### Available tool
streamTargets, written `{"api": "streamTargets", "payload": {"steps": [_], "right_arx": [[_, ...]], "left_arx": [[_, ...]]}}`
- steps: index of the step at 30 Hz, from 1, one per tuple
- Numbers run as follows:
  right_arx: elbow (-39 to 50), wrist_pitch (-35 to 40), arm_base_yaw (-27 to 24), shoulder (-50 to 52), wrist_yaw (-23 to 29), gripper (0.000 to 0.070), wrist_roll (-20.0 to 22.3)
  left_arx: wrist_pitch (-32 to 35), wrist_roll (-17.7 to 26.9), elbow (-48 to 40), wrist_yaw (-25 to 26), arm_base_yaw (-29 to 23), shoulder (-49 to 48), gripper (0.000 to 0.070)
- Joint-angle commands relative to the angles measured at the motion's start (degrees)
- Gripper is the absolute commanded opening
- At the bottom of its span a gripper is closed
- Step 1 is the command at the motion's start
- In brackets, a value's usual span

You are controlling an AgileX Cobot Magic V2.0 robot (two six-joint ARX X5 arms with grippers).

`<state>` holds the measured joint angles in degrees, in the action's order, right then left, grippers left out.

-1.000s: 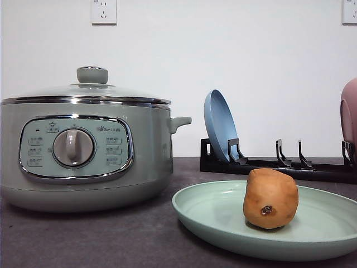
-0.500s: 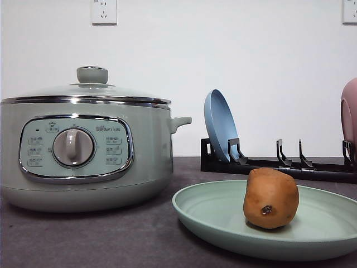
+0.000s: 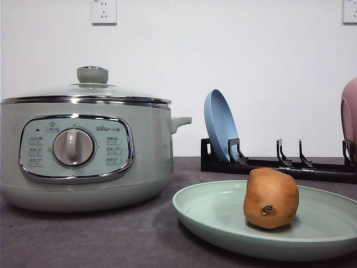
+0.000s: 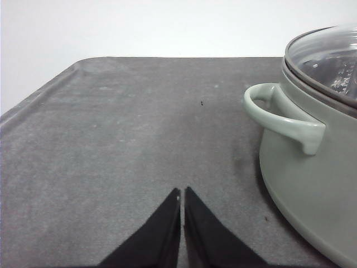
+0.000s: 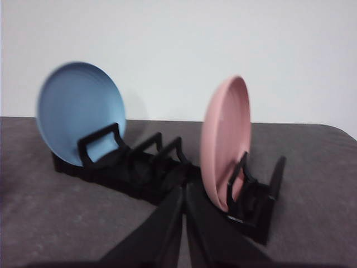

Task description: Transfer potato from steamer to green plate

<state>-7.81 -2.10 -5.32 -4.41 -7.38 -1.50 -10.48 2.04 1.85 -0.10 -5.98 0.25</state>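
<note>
The orange-brown potato (image 3: pixel 271 199) stands on the pale green plate (image 3: pixel 212 215) at the front right of the table. Left of it sits the sage-green steamer (image 3: pixel 83 151) with its glass lid (image 3: pixel 89 89) on. In the left wrist view my left gripper (image 4: pixel 182 194) is shut with nothing in it, low over bare table, with the steamer's side handle (image 4: pixel 281 114) beside it. In the right wrist view my right gripper (image 5: pixel 184 190) is shut and holds nothing, facing the dish rack.
A black dish rack (image 3: pixel 279 164) stands behind the green plate, holding a blue plate (image 3: pixel 220 125) upright and a pink plate (image 3: pixel 350 117) at the right edge. The same rack (image 5: pixel 139 167), blue plate (image 5: pixel 81 109) and pink plate (image 5: pixel 226 139) show in the right wrist view.
</note>
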Motion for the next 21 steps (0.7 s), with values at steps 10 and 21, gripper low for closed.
{"api": "streamTargets", "payload": {"steps": [10, 21], "right_arx": [[6.55, 0.77, -0.17, 4.23, 0.37, 0.0, 0.07], [7.16, -7.87, -1.21, 4.21, 0.32, 0.0, -0.17]], "left_arx": [[-0.33, -0.13, -1.18, -0.04, -0.02, -0.07, 0.0003], [-0.33, -0.13, -1.18, -0.04, -0.02, -0.07, 0.0003]]}}
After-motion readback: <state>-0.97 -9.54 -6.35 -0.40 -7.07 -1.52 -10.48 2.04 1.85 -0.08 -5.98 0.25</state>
